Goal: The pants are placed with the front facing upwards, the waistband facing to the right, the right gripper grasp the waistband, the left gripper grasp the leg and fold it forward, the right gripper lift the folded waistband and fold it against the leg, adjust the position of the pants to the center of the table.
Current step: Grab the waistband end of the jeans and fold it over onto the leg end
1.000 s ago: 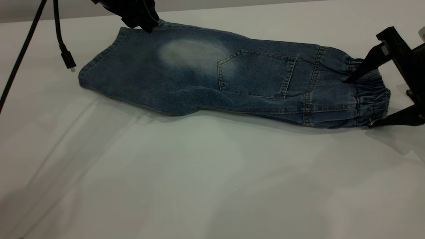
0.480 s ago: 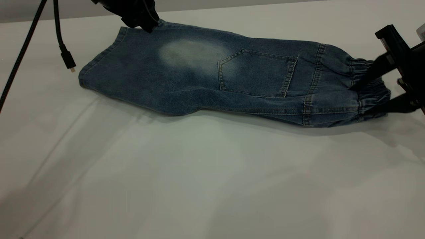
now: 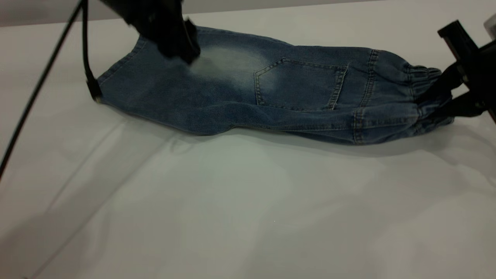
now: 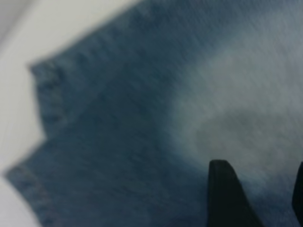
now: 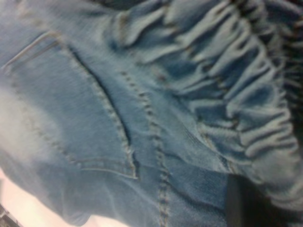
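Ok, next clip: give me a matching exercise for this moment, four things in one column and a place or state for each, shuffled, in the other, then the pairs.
Things:
1. blue denim pants
2. gathered elastic denim waistband
3. left gripper
4. pale faded oval patch

Places or states:
A. just left of the stitched patch pocket
B. over the leg, at the pale patch's left edge
C. lying folded lengthwise on the plain white table
D. clamped by the right gripper at the exterior view's right

Pairs: 1-C, 2-D, 3-B, 4-A
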